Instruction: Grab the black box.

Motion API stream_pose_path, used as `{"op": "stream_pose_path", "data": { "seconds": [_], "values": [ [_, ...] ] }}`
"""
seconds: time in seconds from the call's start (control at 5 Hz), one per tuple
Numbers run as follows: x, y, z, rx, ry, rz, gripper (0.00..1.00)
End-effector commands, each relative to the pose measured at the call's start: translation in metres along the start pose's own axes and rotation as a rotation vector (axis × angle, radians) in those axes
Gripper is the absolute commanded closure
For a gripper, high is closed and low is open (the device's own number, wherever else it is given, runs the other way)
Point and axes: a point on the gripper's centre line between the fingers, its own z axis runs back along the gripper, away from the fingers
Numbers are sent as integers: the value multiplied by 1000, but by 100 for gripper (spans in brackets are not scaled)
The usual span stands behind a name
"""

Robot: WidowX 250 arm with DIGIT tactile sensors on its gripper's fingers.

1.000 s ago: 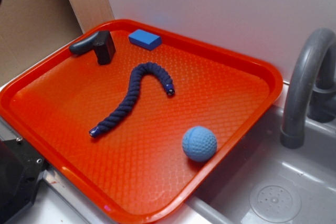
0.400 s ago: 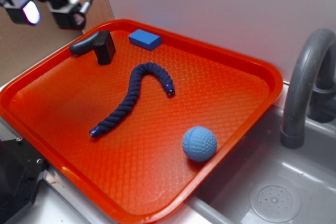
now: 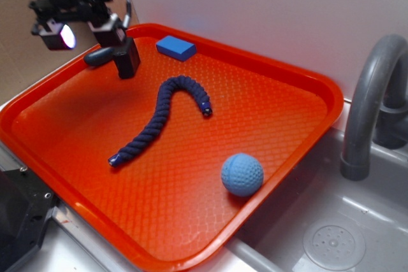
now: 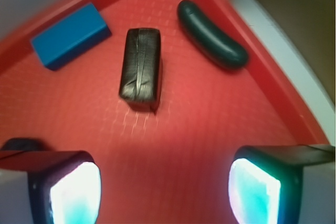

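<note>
The black box stands in the far left corner of the orange tray. In the wrist view the black box lies just ahead of my jaws, upper centre. My gripper hovers above the tray's far left rim, just left of the box and apart from it. The gripper is open, with only bare tray floor between its lit pads.
A dark grey rounded oblong piece leans by the box; it also shows in the wrist view. A flat blue block lies behind. A navy rope lies mid-tray, and a blue ball by the near right rim. Faucet and sink stand right.
My gripper came into view at the top left and has moved right and down, closer to the black box. The objects on the tray have not moved.
</note>
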Motion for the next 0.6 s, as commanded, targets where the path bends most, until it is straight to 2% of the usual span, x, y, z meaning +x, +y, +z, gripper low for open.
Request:
{"op": "stream_pose_path", "data": {
  "seconds": [0.0,0.2,0.4],
  "values": [
    [39,-11,-12,-45,-56,-30,0],
    [46,-27,-27,-25,-35,-46,0],
    [46,-34,-46,64,-21,-97,0]
  ]
}}
